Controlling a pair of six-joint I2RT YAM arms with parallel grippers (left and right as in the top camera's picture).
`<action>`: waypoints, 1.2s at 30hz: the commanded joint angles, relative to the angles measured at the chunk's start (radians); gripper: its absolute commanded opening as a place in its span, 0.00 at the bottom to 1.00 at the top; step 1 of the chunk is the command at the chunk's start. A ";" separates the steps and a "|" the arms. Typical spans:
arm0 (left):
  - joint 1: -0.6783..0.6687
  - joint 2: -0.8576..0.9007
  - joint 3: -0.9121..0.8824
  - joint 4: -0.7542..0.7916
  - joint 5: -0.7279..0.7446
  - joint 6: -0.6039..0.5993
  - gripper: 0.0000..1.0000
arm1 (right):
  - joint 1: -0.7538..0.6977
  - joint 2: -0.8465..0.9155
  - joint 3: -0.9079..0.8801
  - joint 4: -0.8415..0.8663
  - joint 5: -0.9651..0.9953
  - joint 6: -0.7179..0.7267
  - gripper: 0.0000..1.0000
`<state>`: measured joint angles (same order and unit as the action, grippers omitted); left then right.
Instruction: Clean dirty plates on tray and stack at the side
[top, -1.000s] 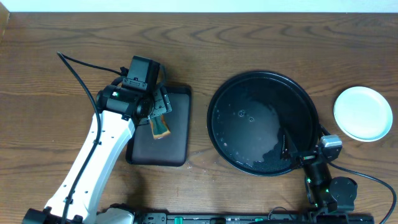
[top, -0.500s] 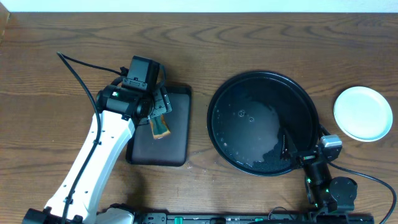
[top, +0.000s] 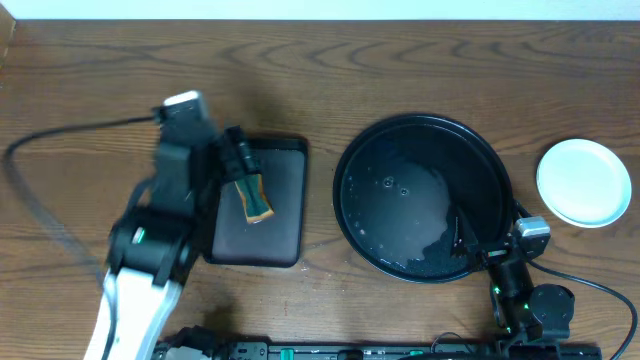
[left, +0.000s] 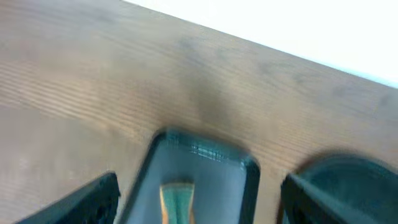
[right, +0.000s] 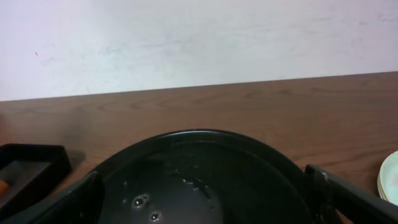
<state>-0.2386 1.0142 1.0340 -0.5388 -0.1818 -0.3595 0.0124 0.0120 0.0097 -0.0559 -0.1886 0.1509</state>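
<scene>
The plates (top: 584, 182) lie in a white stack on the table, right of the tray; their edge also shows in the right wrist view (right: 390, 179). The round black tray (top: 420, 135) holds no plates, only water drops, and fills the lower middle of the right wrist view (right: 205, 163). My right gripper (top: 468, 243) is open and empty over the tray's front right rim (right: 205, 202). My left gripper (top: 238, 160) is open and empty just behind a green and orange sponge (top: 257, 200). In the left wrist view the sponge (left: 177, 200) lies between the open fingers (left: 199, 190).
The sponge rests on a small rectangular black tray (top: 280, 235) left of the round tray; it also shows in the left wrist view (left: 214, 152) and the right wrist view (right: 31, 163). A cable runs from the left arm across the table's left side (top: 60, 140).
My left arm has swung away to the left and its gripper has drawn back from the sponge, which stays on the rectangular tray. The right arm has not moved.
</scene>
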 joint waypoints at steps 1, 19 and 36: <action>0.066 -0.143 -0.127 0.071 -0.032 0.074 0.84 | 0.008 -0.007 -0.005 0.000 0.005 -0.010 0.99; 0.227 -0.821 -0.705 0.309 -0.032 0.070 0.84 | 0.008 -0.007 -0.005 0.000 0.005 -0.010 0.99; 0.226 -1.012 -1.030 0.507 -0.006 0.036 0.84 | 0.008 -0.007 -0.005 0.000 0.005 -0.010 0.99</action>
<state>-0.0166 0.0101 0.0288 -0.0254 -0.2043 -0.3141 0.0124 0.0120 0.0097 -0.0559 -0.1864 0.1509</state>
